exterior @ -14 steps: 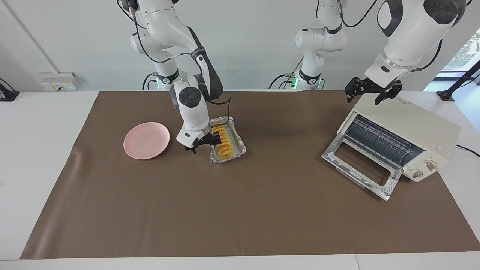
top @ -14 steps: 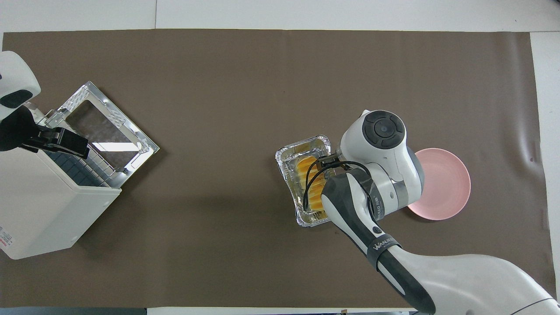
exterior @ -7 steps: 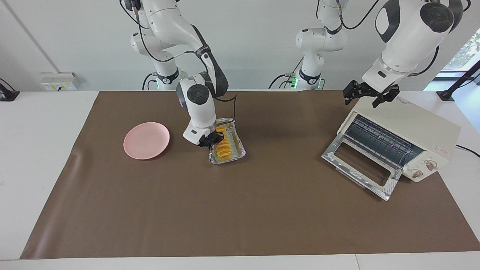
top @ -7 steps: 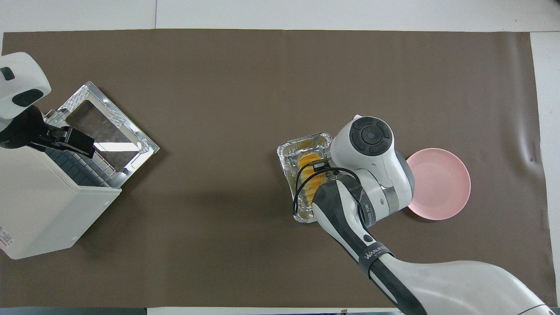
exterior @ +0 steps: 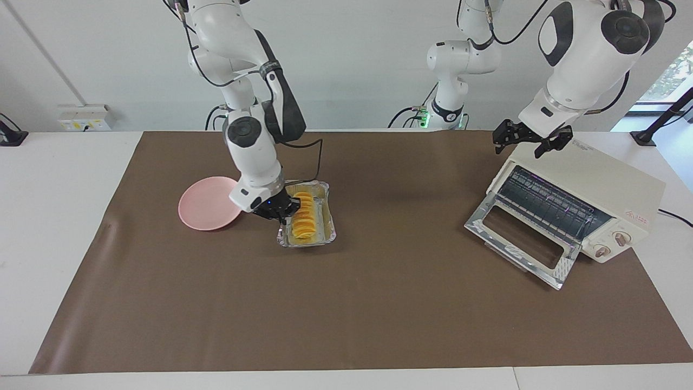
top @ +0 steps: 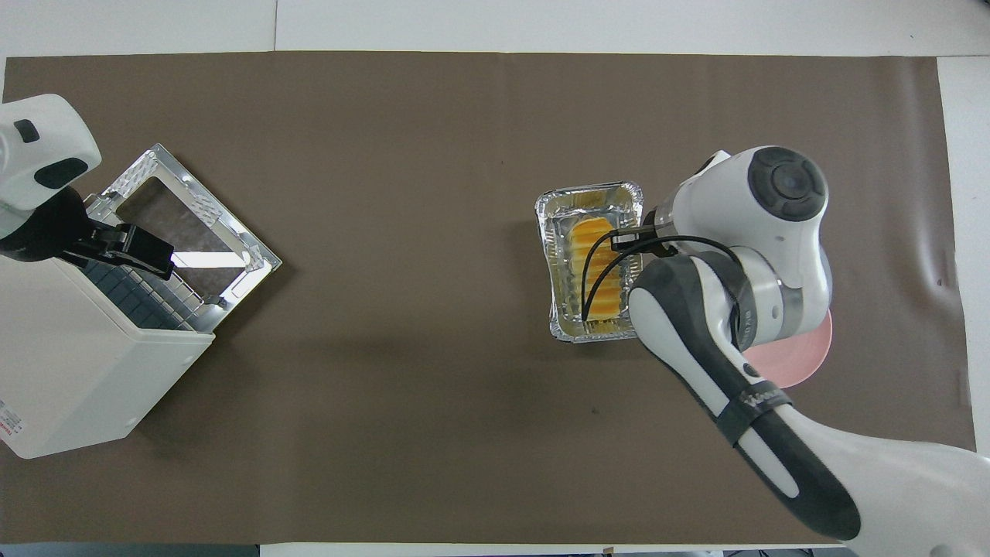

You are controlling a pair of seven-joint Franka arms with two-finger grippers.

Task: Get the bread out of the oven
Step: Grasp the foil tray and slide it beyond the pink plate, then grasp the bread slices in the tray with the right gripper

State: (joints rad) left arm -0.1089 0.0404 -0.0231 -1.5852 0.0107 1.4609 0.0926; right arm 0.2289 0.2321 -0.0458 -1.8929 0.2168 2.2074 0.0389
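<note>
The bread (exterior: 303,216) (top: 595,267), a ridged golden-orange loaf, lies in a crinkled foil tray (exterior: 329,230) (top: 592,197) on the brown mat, outside the oven. My right gripper (exterior: 277,211) is shut on the tray's rim at the side toward the pink plate. Whether the tray is lifted off the mat I cannot tell. The cream oven (exterior: 595,184) (top: 77,371) stands at the left arm's end of the table with its silver door (exterior: 520,244) (top: 186,224) folded down and its rack bare. My left gripper (exterior: 528,143) (top: 124,247) hovers open over the oven's top edge.
A pink plate (exterior: 208,203) (top: 789,367) lies beside the tray toward the right arm's end, partly covered by the right arm in the overhead view. The brown mat (exterior: 346,314) spreads over most of the white table.
The right gripper closed on the tray's rim and moved it with the bread toward the pink plate, turning it a little. The left gripper shifted slightly over the oven.
</note>
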